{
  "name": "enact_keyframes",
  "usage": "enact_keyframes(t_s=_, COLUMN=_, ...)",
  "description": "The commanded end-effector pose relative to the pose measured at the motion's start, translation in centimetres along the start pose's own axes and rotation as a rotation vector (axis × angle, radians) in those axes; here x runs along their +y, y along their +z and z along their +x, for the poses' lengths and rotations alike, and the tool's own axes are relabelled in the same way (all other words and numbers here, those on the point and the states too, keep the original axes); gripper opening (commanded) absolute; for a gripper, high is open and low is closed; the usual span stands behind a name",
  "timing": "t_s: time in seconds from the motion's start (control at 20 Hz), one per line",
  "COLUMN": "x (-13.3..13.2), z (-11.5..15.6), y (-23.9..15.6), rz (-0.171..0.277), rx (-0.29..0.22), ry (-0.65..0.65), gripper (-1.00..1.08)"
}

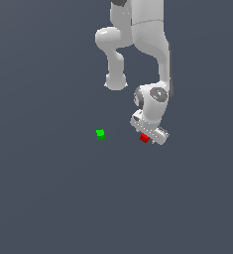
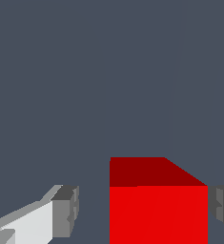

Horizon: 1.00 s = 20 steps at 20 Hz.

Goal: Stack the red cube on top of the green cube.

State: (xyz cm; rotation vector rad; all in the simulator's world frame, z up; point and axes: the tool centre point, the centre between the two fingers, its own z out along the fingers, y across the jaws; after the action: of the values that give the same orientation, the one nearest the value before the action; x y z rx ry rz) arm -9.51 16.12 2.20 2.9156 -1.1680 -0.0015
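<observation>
Item: red cube (image 1: 144,138). It is seen directly under the white gripper (image 1: 148,137), at its fingertips. In the wrist view the red cube (image 2: 158,209) is found between the two fingers (image 2: 66,209); one pad is touching or nearly touching a side, while a gap is left at the other. Jaws are spread, nothing clamped.

Item: green cube (image 1: 100,134). It is placed well apart from the red cube, toward the exterior view's left, uncovered.
</observation>
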Motion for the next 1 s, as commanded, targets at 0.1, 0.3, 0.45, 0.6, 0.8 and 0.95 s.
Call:
enact_keyframes(t_s=0.1, x=-0.1, z=0.0, y=0.2, rz=0.001, rx=0.001, ry=0.0, gripper=-1.0)
enact_keyframes(t_s=0.3, x=-0.1, z=0.0, y=0.2, rz=0.001, rx=0.001, ry=0.0, gripper=-1.0)
enact_keyframes(t_s=0.45, x=-0.1, z=0.0, y=0.2, rz=0.001, rx=0.001, ry=0.0, gripper=-1.0)
enact_keyframes(t_s=0.6, x=-0.1, z=0.0, y=0.2, rz=0.002, rx=0.001, ry=-0.001, gripper=-1.0)
enact_keyframes(t_s=0.8, x=-0.1, z=0.0, y=-0.5, rz=0.002, rx=0.001, ry=-0.001, gripper=-1.0)
enact_keyframes(t_s=0.95, x=0.0, z=0.0, y=-1.5, rz=0.002, rx=0.001, ry=-0.001, gripper=-1.0)
